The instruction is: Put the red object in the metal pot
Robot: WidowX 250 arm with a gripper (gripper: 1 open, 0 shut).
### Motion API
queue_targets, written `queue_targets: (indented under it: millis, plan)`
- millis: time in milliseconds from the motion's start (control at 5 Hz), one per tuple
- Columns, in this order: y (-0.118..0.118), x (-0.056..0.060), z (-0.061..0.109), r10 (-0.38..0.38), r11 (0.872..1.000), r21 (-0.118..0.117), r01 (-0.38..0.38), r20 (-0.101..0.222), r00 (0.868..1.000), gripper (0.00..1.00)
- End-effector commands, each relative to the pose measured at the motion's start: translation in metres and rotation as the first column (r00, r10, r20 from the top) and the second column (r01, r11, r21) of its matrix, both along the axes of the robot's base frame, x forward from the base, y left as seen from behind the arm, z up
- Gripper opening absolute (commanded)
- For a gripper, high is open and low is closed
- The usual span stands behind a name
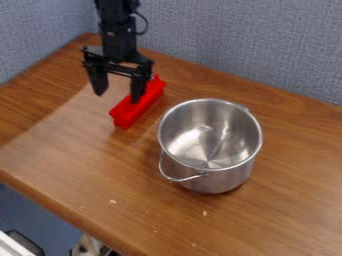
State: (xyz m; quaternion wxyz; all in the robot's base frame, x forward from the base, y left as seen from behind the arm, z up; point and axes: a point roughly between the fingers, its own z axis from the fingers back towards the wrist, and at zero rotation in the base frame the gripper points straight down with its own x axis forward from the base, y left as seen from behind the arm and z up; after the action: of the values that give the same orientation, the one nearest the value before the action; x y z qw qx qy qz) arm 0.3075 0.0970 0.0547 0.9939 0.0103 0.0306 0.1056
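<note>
Nearest, at the lower left corner, can see a dark device with white edging point(19, 243), cut off by the picture's border and too partial to identify. Just beside it, can make out a small pale fitting point(88, 243), close to the bench's near edge. Beyond that edge at the left, can see a strip of dark blue surface point(38, 212).

Next, on the brown wooden bench point(127, 190), find the metal pot point(210, 145) right of centre, standing upright with open mouth showing a shiny, bare interior. On its near left side, notice the thin wire handle point(179, 179) hanging low, bowed outward against the outer wall.

Farther back and to the left of the pot, find the red object point(134, 105) lying on the bench, outside the pot and apart from it. Notice it set at a slant, with near end toward the left and far end toward the right, and partly hidden at the far portion.

Over that far portion, see the dark gripper point(118, 93) reaching down from above, with fingers spread wide and nothing held between them. See one finger overlapping the block in view; cannot tell whether touching.

Farthest, behind the bench, see grey-blue textured panels point(267, 45) meeting in a corner near the arm point(116, 12).
</note>
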Motion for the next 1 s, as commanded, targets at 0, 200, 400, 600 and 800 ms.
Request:
queue_targets:
  millis: [0,200,400,600,800]
  plan:
    - [-0.006,0.013,0.007,-0.062,0.998,0.009,0.061,0.055,0.997,1.00]
    - [-0.008,0.016,0.001,-0.094,0.996,0.008,0.094,0.048,0.994,1.00]
    - [0.002,0.014,-0.015,-0.113,0.994,0.010,0.113,0.052,0.992,1.00]
    - [0.013,0.013,-0.020,-0.132,0.991,0.007,0.132,0.053,0.990,0.00]
    - [0.018,0.017,-0.021,-0.167,0.986,0.003,0.168,0.057,0.984,0.00]
